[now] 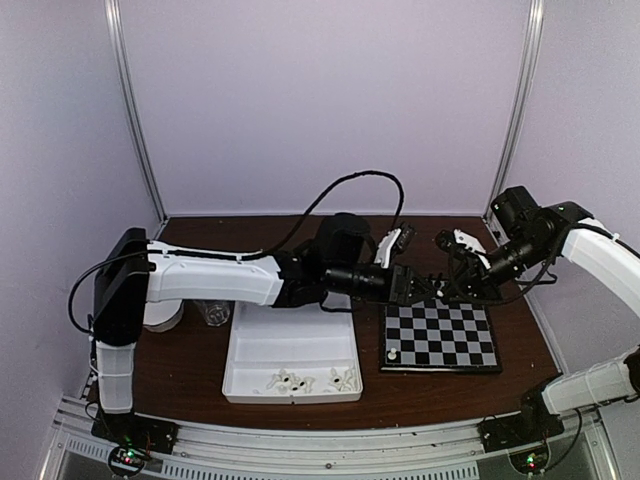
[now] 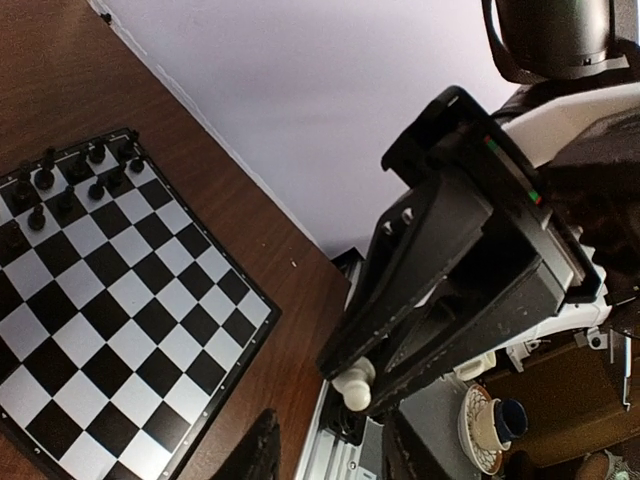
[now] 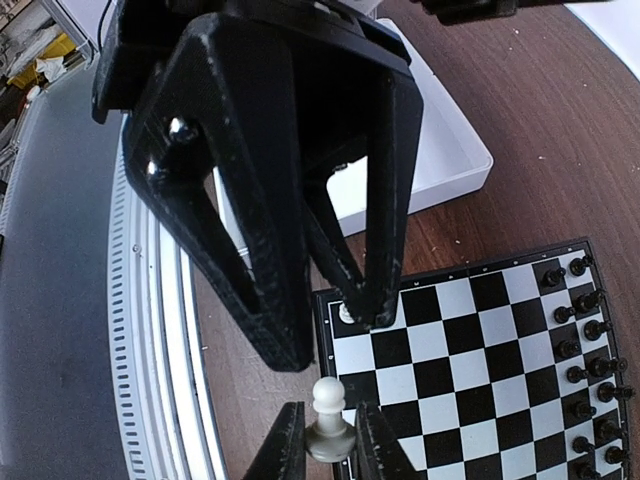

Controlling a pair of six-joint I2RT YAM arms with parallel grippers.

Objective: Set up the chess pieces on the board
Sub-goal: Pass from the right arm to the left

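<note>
Right wrist view: right gripper (image 3: 328,452) is clamping a white pawn (image 3: 328,415) by its base, with the two fingers pressing on either side and the pawn standing upright between them. The pawn is showing against the board (image 3: 470,370) near its rim; I cannot tell how high above it.

Left gripper (image 3: 330,335) is facing the right one at close range. Its jaws are standing partly open and holding nothing, and its fingertips are hanging over the board's corner area. One small white piece (image 3: 345,313) is sitting on a square near that corner, partly hidden behind a left fingertip.

Black chess pieces (image 3: 585,330) are standing in two rows along one side of the board.

Left wrist view: the pawn is showing pinched at the tips of the right gripper, off the board's edge in this view. The left arm's own fingers (image 2: 262,452) are showing spread at the bottom of the frame.

Top external view: both arms are meeting above the far edge of the board. A white tray (image 1: 250,345) is lying just left of the board, with a few white pieces (image 1: 300,380) lying along its near side. A clear cup (image 1: 215,312) is standing beside the tray's far-left corner, under the left arm.
</note>
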